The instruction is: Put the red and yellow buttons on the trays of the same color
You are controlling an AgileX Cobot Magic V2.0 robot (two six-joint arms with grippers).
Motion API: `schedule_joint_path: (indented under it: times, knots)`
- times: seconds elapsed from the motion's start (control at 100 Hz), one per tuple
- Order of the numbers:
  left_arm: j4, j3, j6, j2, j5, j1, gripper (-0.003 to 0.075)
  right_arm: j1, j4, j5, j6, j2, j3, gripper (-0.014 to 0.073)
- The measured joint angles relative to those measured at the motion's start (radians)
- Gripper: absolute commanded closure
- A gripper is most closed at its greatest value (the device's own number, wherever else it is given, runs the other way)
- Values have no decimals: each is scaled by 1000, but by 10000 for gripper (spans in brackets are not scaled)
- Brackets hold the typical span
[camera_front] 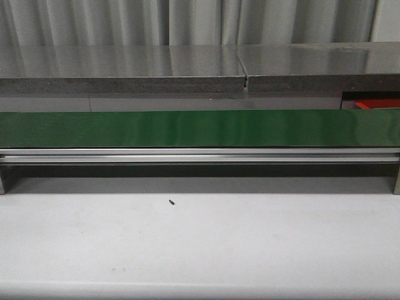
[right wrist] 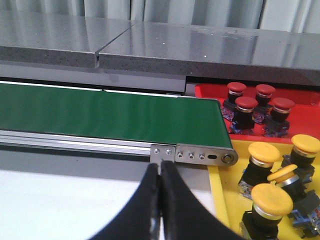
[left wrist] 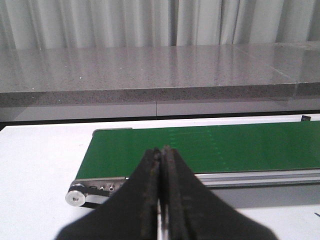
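White surface (camera_front: 200, 244) fills the near part of the front view, bare but for a tiny dark speck (camera_front: 171, 201) lying on it. Beyond it the green conveyor belt (camera_front: 187, 128) runs from side to side across the whole width, carried on a silver rail (camera_front: 200, 155), and nothing rides on it. Behind the belt stands a grey stone-look ledge (camera_front: 125, 65) with pale curtains (camera_front: 187, 22) at the back.

My right wrist view shows the belt's right-hand end, with a red tray (right wrist: 300, 107) and a yellow tray (right wrist: 225, 200) just beside it, the two trays touching each other. Four red buttons (right wrist: 255, 105) stand upright in the red tray, grouped close together. Four yellow buttons (right wrist: 280, 180) sit in the yellow tray (three upright, one tilted and leaning among the others). Only a sliver of the red tray (camera_front: 375, 103) appears in the front view, at the far right behind the belt.

My left gripper (left wrist: 161, 155) has its fingers pressed together with nothing between them, hanging over the surface near the belt's left-hand end and its roller (left wrist: 76, 196). My right gripper (right wrist: 160, 167) is likewise closed and empty, just in front of the rail's end bracket (right wrist: 192, 156).
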Motion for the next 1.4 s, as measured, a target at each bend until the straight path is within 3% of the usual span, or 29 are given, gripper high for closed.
schedule_joint_path:
  times: [0.32, 0.54, 1.4]
  knots:
    - [33, 138, -44, -70, -65, 12, 739, 0, 0, -1, 0, 0, 0, 661]
    - [35, 138, -68, -70, -143, 15, 739, 0, 0, -1, 0, 0, 0, 661]
    - [36, 138, -71, -70, -147, 15, 739, 0, 0, -1, 0, 0, 0, 661]
